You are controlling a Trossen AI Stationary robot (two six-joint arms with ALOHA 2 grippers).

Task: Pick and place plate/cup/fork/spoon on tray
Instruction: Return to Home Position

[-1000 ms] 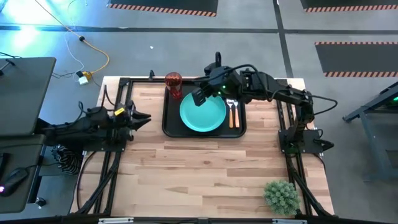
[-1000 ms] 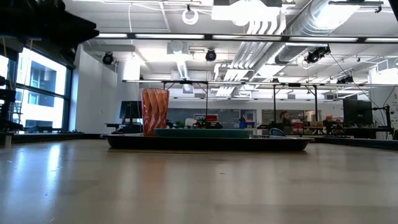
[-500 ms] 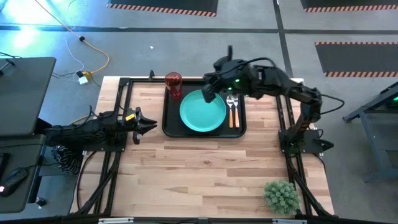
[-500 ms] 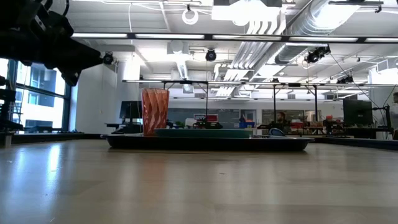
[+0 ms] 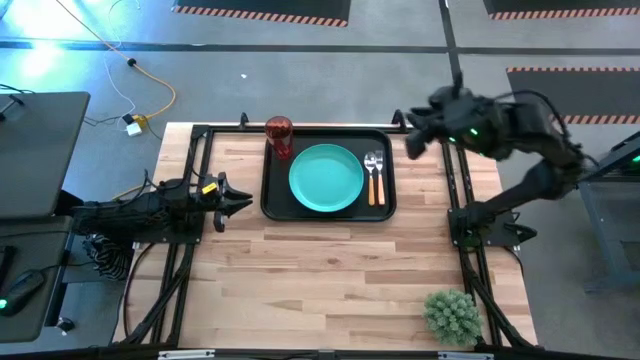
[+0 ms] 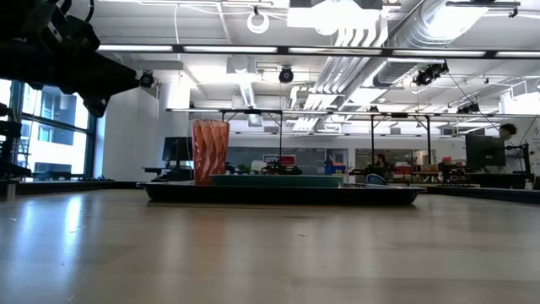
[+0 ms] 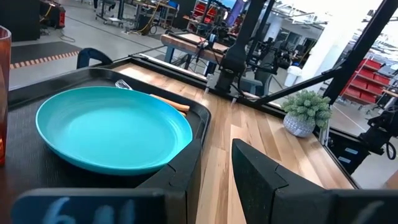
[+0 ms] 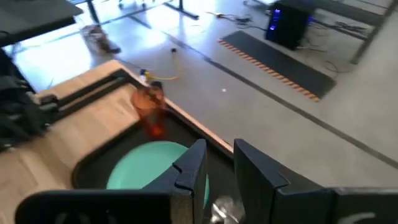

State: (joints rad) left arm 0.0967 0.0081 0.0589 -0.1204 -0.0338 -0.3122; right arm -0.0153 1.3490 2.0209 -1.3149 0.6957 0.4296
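My right gripper [image 5: 412, 142] hangs raised just right of the tray [image 5: 271, 200], fingers slightly parted; left gripper [image 5: 236, 200] rests left of it, likewise parted.

The tray [image 5: 272, 205] sits at the table's [image 5: 330, 270] far edge. On it: plate [image 5: 326, 178] at the centre, cup [image 5: 279, 136] in the far-left corner, fork [image 5: 370, 172] and spoon [image 5: 378, 172] along the right edge.

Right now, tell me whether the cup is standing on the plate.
No, the cup stands on a corner of the tray, beside the plate, not on it.
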